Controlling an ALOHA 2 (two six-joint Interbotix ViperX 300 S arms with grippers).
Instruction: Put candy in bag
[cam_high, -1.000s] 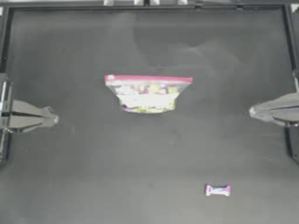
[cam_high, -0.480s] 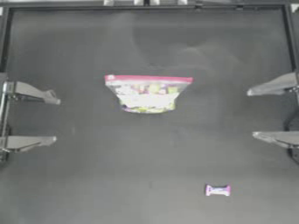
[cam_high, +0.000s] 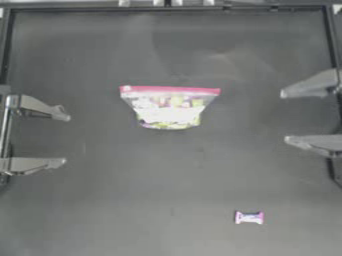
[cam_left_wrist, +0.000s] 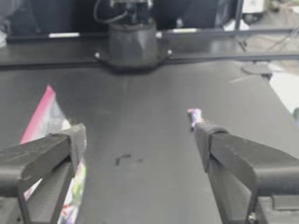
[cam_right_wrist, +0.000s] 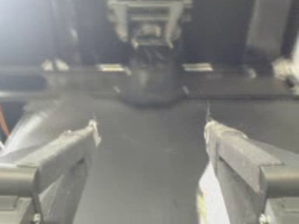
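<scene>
A: Left gripper (cam_high: 63, 138) look?
B: Grey tapered fingers, blocky dark bases.
A: Right gripper (cam_high: 286, 117)?
B: Same grey wedges. Black cable loops above the opposite arm's round base.

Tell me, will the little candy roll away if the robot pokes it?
Probably not. The candy looks flat and rectangular, lying on the table, so it would likely slide rather than roll. It is tiny beside the bag, so it is probably very light and may skid easily.

Top view straight down; wrist views low, facing across table (cam_high: 100, 210), both catching bag (cam_high: 169, 105)
</scene>
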